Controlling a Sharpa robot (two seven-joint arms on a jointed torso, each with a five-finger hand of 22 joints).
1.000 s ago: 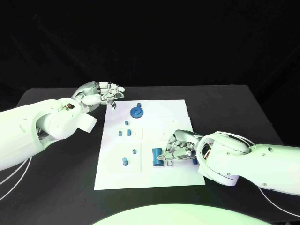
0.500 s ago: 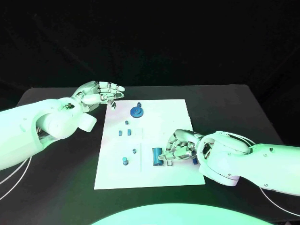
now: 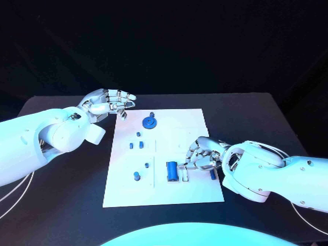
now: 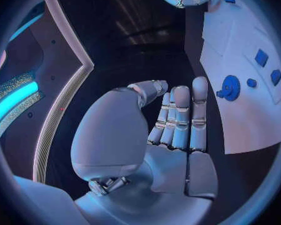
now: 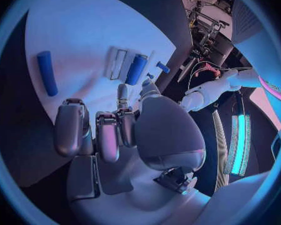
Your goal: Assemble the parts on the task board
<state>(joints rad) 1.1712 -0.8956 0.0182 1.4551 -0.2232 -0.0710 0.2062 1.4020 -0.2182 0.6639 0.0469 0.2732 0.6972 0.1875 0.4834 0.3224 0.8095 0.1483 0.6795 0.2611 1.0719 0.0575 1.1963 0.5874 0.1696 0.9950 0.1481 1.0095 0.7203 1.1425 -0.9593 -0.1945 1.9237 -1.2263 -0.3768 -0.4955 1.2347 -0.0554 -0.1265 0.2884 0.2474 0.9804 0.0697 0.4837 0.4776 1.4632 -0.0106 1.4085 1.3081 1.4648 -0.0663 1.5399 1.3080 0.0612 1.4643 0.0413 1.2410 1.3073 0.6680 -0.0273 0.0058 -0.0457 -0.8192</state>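
Task board: the white task board (image 3: pixel 186 189) lies in the middle of the black table (image 3: pixel 260 110), and the small blue parts are spread over it.
Blue cylinder: a short blue cylinder (image 3: pixel 171 170) lies on its side toward 6 o'clock on the board, just beside the right robot hand (image 3: pixel 201 156).
Blue gear: a round blue gear (image 3: pixel 149 122) sits toward 12 o'clock on the board, near the left robot hand (image 3: pixel 108 104).
Blue bar: a narrow blue bar (image 3: pixel 212 175) lies at the 4 o'clock edge of the board, close against the right arm.
Small parts: little blue pegs (image 3: pixel 137 145) stand or lie toward 9 o'clock from the board's centre; they are too small to name more exactly.
Handling: I judge the parts to be light, stiff plastic with smooth faces, so they may slip or roll. The cylinder is best pinched across its round sides near the middle; the gear is best taken by its rim.
Right robot hand: the fingers are curled down over the board at 3 o'clock from the cylinder. I cannot tell if the fingertips touch it or grip anything.
Left robot hand: it hovers off the board's 11 o'clock corner. In the left wrist view the fingers are straight and close together, the thumb bent across, and nothing is held.
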